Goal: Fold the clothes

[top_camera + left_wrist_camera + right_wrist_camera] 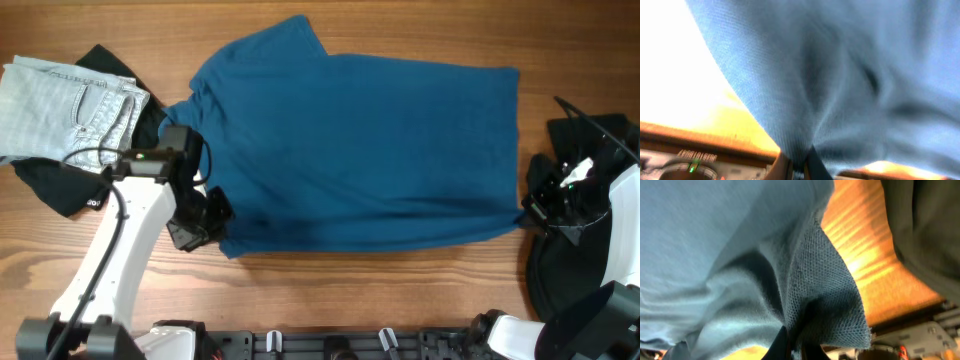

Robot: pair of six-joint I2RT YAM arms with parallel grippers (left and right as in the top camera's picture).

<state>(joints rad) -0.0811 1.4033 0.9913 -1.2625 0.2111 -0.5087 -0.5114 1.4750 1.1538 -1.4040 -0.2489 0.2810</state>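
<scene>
A large deep-blue short-sleeved shirt (360, 150) lies spread flat across the middle of the wooden table, collar end to the left. My left gripper (212, 216) sits at the shirt's near-left corner and is shut on the blue fabric (840, 90), which bunches between its jaws. My right gripper (527, 207) is at the shirt's near-right corner, shut on a pinched fold of the same shirt (830, 295). Pale-blue denim jeans (65, 110) lie folded at the far left on a black garment (70, 185).
A black garment (565, 270) lies at the right edge under the right arm, dark cloth (925, 230) showing past the shirt corner in the right wrist view. Bare wood (400, 290) runs along the near edge, above the arm bases.
</scene>
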